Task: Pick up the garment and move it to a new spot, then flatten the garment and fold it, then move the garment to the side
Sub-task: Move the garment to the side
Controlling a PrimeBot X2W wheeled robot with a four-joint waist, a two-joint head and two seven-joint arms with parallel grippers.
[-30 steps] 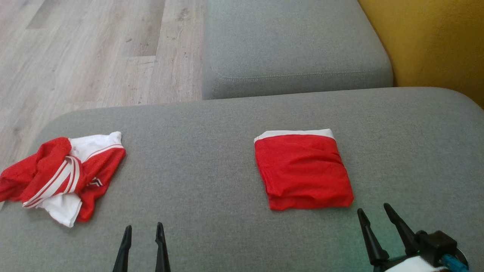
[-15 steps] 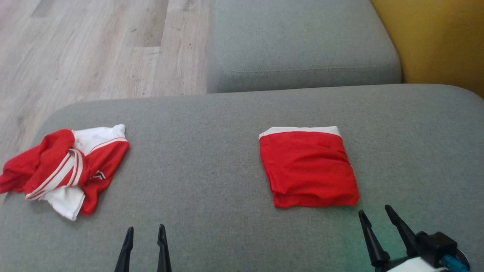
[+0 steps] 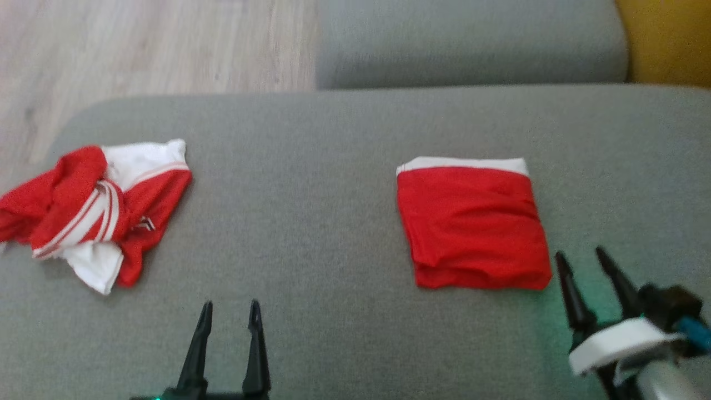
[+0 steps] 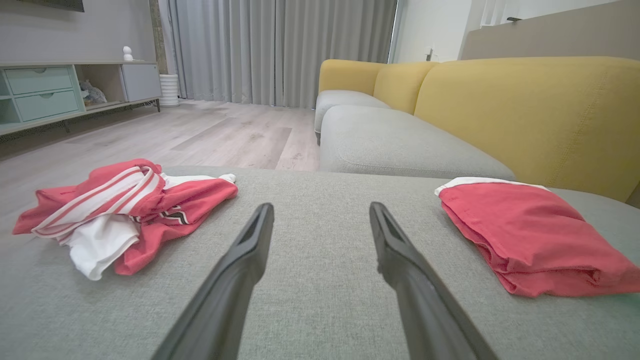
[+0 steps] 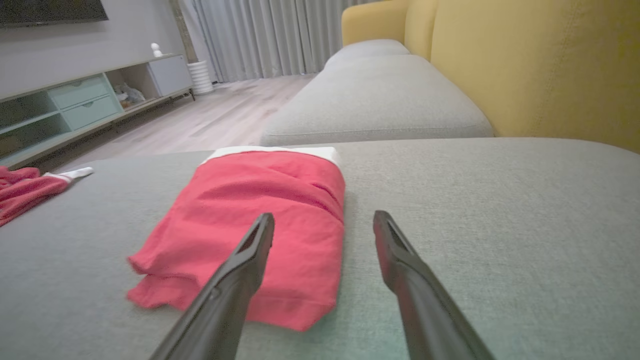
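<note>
Two pieces of clothing lie on the broad grey fabric sofa cushion (image 3: 311, 183) that runs across the head view. At the left of that frame sits the crumpled red-and-white garment (image 3: 94, 211). It is bunched in a loose heap, with a striped red-and-white band across its middle and a white flap sticking out at its lower edge. It lies close to the cushion's left end. Right of centre lies the folded red garment (image 3: 472, 228), a neat, nearly square packet. A narrow white strip shows along its upper edge and stacked layers along its lower one. The two are well apart, with bare grey cloth between them.

The left gripper (image 3: 230, 304) rises from the bottom edge, left of centre. Its two long dark fingers are spread apart and hold nothing. It is poised over bare cushion between the two garments, touching neither. In its own wrist view the heap lies to the left of the fingers and the folded packet to the right.

The right gripper (image 3: 580, 253) stands at the lower right, its fingers likewise parted and empty. Its tips are just beside the lower right corner of the folded red garment. In its wrist view the left-hand finger overlaps the packet and the other lies over bare cushion. I cannot tell whether either touches the fabric.

At the top of the head view a second grey seat cushion (image 3: 466, 39) sits beyond the first. A mustard-yellow sofa backrest (image 3: 666, 39) fills the upper right corner and pale wood plank floor (image 3: 139, 44) the upper left.
</note>
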